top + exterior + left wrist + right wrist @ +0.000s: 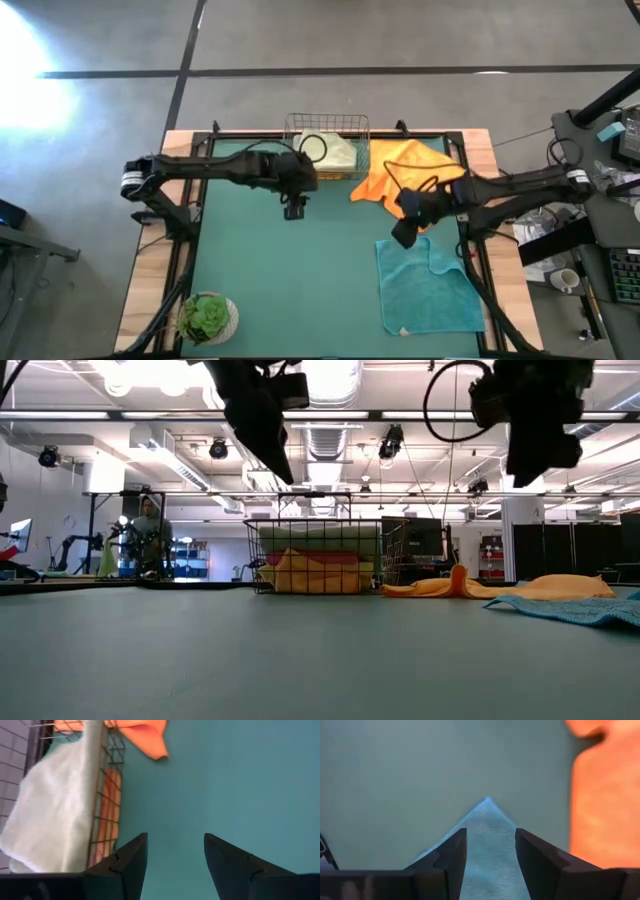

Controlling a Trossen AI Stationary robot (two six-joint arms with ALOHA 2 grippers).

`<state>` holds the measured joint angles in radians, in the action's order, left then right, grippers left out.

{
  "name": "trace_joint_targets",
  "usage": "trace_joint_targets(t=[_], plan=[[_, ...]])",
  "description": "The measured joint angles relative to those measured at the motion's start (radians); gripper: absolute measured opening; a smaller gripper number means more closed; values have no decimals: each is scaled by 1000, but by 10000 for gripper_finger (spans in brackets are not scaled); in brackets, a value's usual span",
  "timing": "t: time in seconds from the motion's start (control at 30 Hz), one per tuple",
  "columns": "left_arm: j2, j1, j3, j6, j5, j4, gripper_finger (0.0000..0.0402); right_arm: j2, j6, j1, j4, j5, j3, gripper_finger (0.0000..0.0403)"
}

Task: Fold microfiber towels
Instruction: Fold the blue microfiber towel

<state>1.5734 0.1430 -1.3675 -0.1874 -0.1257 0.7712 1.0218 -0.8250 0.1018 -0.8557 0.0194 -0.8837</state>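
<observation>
A teal towel lies spread flat on the green mat at the near right. An orange towel lies crumpled on the mat just right of the wire basket, which holds a pale sage towel and more cloth. My right gripper hangs open above the teal towel's far left corner, well clear of it in the low view. My left gripper hangs open over bare mat just in front of the basket, with nothing between its fingers.
A potted green plant stands at the near left corner. The basket stands at the middle of the far edge. Bare mat stretches across the middle and left. A person stands in the room beyond the table.
</observation>
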Motion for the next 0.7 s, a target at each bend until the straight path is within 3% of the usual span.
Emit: trace_joint_targets(t=[0.23, 0.7], plan=[[0, -40, 3, 75, -5, 5, 178, 123, -101, 106, 66, -22, 54, 157], [-2, -97, 62, 157, -8, 34, 178, 457, -100, 139, 213, -22, 55, 157]])
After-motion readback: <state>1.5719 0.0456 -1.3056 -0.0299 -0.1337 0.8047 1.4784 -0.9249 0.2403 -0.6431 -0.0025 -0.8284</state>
